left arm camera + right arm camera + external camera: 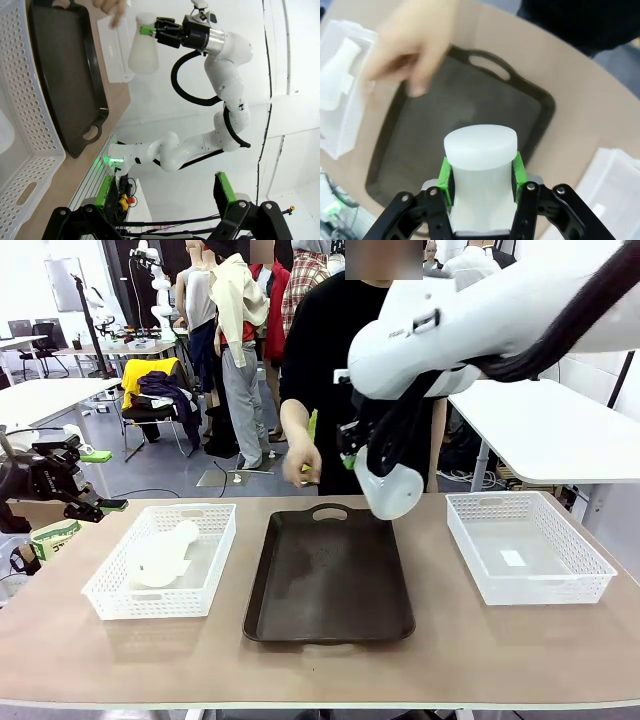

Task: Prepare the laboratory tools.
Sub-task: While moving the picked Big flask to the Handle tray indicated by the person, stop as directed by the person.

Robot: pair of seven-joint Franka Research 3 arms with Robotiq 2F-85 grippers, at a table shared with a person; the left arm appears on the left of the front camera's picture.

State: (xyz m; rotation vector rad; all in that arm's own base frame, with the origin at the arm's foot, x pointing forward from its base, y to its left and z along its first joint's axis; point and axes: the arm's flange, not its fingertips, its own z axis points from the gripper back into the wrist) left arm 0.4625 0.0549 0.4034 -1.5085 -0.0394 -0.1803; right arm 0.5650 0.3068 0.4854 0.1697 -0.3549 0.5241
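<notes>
The right pincer (480, 175) clamps one flask (390, 490) by the neck above the tray's (330, 590) 1 o'clock corner; it is not yet set down. The other flask (160, 555) lies in the basket (150, 605) at the tray's 9 o'clock. The left pincer (104, 480) is wide and empty, so less than half seems done.

Open lab-workshop hall: white worktables (545, 430), office chairs (45, 340), grey floor (190, 465).
</notes>
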